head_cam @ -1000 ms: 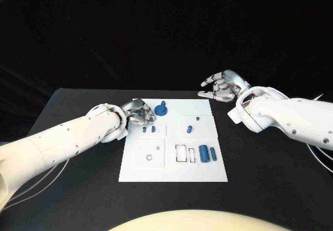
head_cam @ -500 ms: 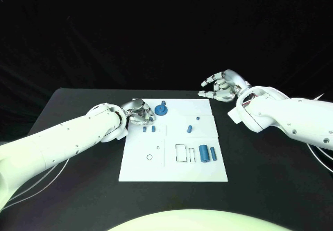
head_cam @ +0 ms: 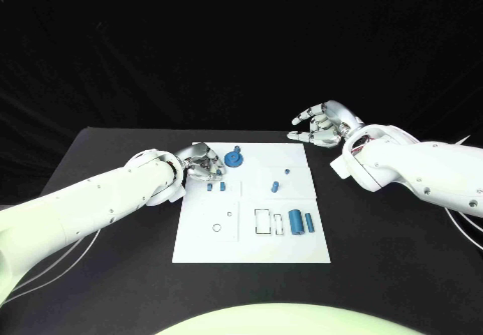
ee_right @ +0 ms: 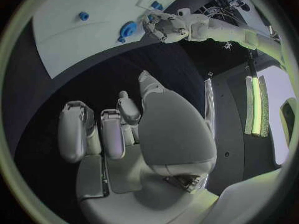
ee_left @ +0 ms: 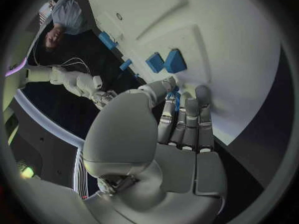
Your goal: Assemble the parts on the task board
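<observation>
Task board [head_cam: 252,244] lies flat in the middle of the black table [head_cam: 111,265], its long sides running away from you. Nearest you on it sit a small ring mark and some outlined slots, and just beside those slots two blue cylinders [head_cam: 301,222] lie side by side, their long axes pointing away from you along the board. Farther on, two short blue pieces [head_cam: 214,187] lie close together near the board's left side, and a blue peg [head_cam: 275,186] lies near the middle with its axis also running away from you.

At the board's far left corner you see the left hand [head_cam: 204,165], its fingers [ee_left: 186,119] curled together and pressed down towards the board; the left wrist view shows a sliver of blue between thumb and fingers, but you cannot tell whether a part is actually held. Just beside that hand lies a round blue part [head_cam: 234,160] with a short stem pointing to the far edge. You may judge that the hand sits there to work this corner.

Farthest off, the right hand [head_cam: 324,125] hovers beyond the board's far right corner, fingers apart and holding nothing, probably parked clear of the work.
</observation>
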Motion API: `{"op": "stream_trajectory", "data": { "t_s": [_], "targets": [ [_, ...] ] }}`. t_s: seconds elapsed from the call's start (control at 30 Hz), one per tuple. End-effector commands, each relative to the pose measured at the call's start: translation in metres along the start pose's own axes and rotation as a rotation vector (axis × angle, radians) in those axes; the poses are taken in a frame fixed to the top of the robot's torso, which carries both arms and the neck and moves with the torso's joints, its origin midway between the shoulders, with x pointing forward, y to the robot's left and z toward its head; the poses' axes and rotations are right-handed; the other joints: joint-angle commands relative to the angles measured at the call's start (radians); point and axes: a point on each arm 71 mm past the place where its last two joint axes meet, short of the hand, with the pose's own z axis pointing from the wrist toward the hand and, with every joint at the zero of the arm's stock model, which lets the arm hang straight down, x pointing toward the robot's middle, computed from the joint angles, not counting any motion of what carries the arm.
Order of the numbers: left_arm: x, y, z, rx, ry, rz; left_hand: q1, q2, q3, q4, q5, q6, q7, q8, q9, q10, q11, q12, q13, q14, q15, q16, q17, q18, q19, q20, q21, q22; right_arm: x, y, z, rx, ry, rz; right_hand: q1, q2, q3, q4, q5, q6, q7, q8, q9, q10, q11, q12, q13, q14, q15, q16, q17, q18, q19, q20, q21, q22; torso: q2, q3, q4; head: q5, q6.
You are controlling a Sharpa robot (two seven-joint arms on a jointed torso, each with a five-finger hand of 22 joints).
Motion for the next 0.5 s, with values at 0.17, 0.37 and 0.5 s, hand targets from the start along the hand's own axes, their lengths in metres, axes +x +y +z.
{"op": "stream_trajectory", "data": {
  "t_s": [0.17,0.37,0.5],
  "targets": [
    [0.0037,0.0027,-0.0007,-0.007,0.010,-0.002,-0.006,-0.010,-0.025,0.007,-0.008,-0.014,0.001,-0.012,-0.008,-0.004,0.014,0.011,-0.009,-0.009,0.014,0.019,-0.010,-0.061,0.008,0.021,-0.009,0.004,0.0006,0.0006,0.0001,-0.005,0.001,-0.001,-0.028,-0.011,0.037,0.007,0.008,-0.005,-0.006,0.017,0.008,-0.016,-0.007,0.004,-0.006,0.066,-0.003,-0.014,0.093,0.019,0.015,-0.012,-0.018,0.123,0.000,0.0002,-0.0003,-0.001,0.001],
    [0.0041,0.0025,-0.0006,-0.005,0.015,-0.004,-0.020,-0.027,-0.038,0.013,-0.007,-0.034,-0.006,-0.032,-0.021,-0.015,0.021,0.019,-0.010,-0.014,0.021,0.025,-0.018,-0.061,0.008,0.028,-0.017,-0.001,0.0006,0.0007,0.0001,-0.005,0.001,-0.001,-0.028,-0.011,0.037,0.007,0.008,-0.005,-0.006,0.017,0.008,-0.016,-0.007,0.004,-0.006,0.066,-0.003,-0.014,0.093,0.019,0.015,-0.012,-0.018,0.123,0.000,0.0004,0.0000,-0.001,0.000],
    [0.0042,0.0025,-0.0007,-0.005,0.017,-0.005,-0.026,-0.034,-0.048,0.017,-0.006,-0.051,-0.010,-0.046,-0.030,-0.023,0.025,0.024,-0.010,-0.017,0.025,0.030,-0.023,-0.061,0.009,0.032,-0.023,-0.005,0.0005,0.0007,0.0001,-0.005,0.000,-0.001,-0.028,-0.011,0.037,0.007,0.008,-0.005,-0.006,0.017,0.008,-0.016,-0.007,0.004,-0.006,0.066,-0.003,-0.014,0.093,0.019,0.015,-0.012,-0.018,0.123,0.000,0.0001,-0.0001,-0.002,0.000]
  ]
}}
